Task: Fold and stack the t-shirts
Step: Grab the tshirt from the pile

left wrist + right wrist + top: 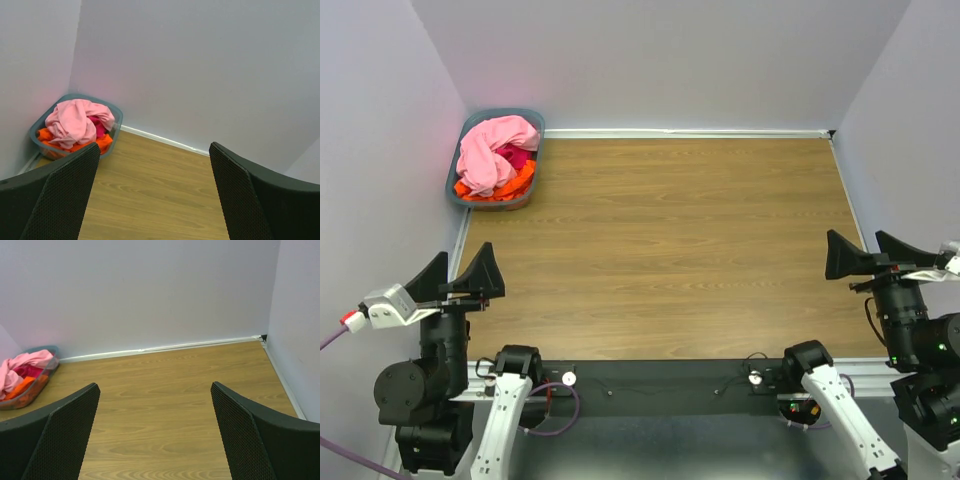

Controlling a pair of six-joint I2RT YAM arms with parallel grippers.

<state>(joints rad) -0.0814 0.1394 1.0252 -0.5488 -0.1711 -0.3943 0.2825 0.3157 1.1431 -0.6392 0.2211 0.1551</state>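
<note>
The t-shirts lie crumpled in a grey-blue basket (535,122) at the far left corner of the table. A light pink one (492,152) is on top, a magenta one (517,158) shows under it, and an orange one (506,187) lies lowest. The heap also shows in the left wrist view, light pink shirt (72,122) uppermost, and at the left edge of the right wrist view (20,365). My left gripper (463,272) hovers open at the near left, far from the basket. My right gripper (868,253) stands open at the near right. Neither holds anything.
Wood-grain tabletop (670,240) spreads between the arms and the back wall. Lilac walls close the table on the left, back and right. A white strip (690,132) runs along the back edge. A black rail with cables (660,378) lies at the near edge.
</note>
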